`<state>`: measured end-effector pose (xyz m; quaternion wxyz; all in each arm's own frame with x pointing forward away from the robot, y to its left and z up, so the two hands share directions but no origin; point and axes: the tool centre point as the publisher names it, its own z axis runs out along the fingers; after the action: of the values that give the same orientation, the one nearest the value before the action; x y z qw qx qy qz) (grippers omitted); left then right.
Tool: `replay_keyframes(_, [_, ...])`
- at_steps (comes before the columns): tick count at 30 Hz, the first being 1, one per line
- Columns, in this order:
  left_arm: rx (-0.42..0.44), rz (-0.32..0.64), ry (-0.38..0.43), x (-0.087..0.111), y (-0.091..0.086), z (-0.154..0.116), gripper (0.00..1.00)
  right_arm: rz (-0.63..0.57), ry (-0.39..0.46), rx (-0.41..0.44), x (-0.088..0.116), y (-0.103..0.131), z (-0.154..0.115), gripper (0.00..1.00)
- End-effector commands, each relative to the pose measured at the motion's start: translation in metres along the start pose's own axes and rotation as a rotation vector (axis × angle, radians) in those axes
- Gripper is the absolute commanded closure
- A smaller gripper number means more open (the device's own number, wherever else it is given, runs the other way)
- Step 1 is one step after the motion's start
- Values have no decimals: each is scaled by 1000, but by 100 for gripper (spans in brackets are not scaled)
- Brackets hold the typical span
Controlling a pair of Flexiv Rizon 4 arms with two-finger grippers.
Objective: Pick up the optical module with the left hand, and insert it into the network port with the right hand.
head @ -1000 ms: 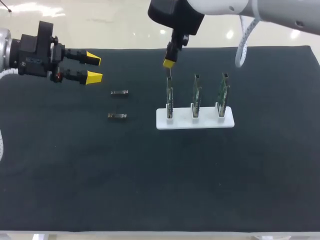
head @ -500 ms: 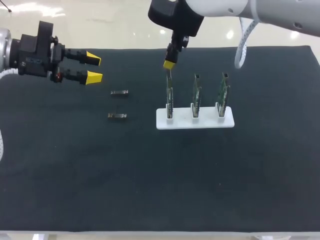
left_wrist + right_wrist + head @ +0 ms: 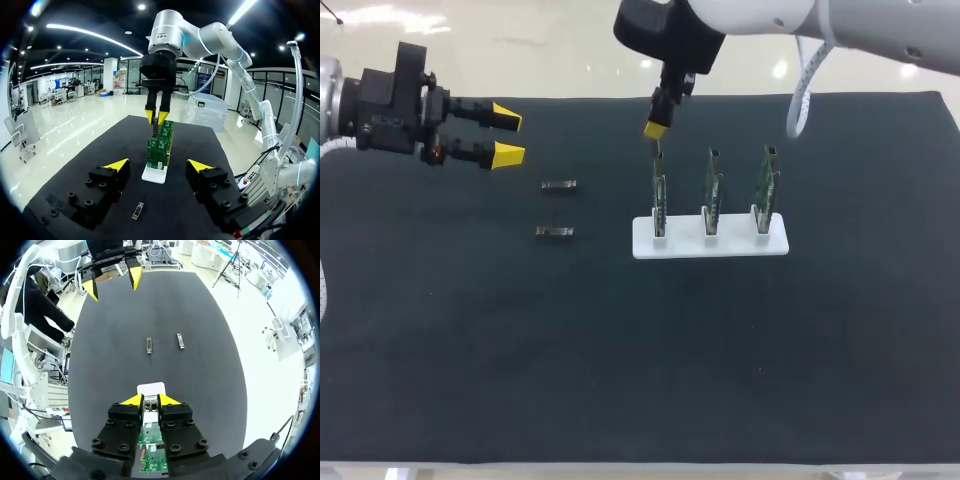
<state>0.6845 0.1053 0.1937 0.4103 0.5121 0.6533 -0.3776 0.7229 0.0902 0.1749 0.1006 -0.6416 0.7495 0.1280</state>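
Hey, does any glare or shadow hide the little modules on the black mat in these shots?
No. Head view: the mat is evenly lit, no glare; the far module and near module show plainly. Left wrist view: ceiling lights blaze above, but the circuit boards read clearly. Right wrist view: the held module in the right gripper is well lit.

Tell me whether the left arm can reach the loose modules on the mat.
Probably yes: the left tool hangs open and empty beside the modules, with only bare mat between.
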Motion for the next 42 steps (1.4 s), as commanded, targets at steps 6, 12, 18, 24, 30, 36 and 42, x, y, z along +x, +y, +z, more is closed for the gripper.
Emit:
replay_keyframes(6, [0, 0, 3, 0, 1, 1, 0, 4, -2, -15, 2, -5, 5, 100])
replay_keyframes(12, [0, 0, 3, 0, 1, 1, 0, 4, 2, -6, 2, -5, -2, 100])
replay_keyframes(18, [0, 0, 3, 0, 1, 1, 0, 1, 6, 1, 2, -5, -4, 100])
replay_keyframes(24, [0, 0, 3, 0, 1, 1, 0, 3, 1, -6, 3, -6, 1, 100])
replay_keyframes(30, [0, 0, 3, 0, 1, 1, 0, 4, -1, -14, 3, -7, 5, 100])
replay_keyframes(36, [0, 0, 3, 0, 1, 1, 0, 5, 3, -19, 3, -6, 6, 100])
replay_keyframes(42, [0, 0, 3, 0, 1, 1, 0, 8, 7, -18, 6, -4, 5, 100])
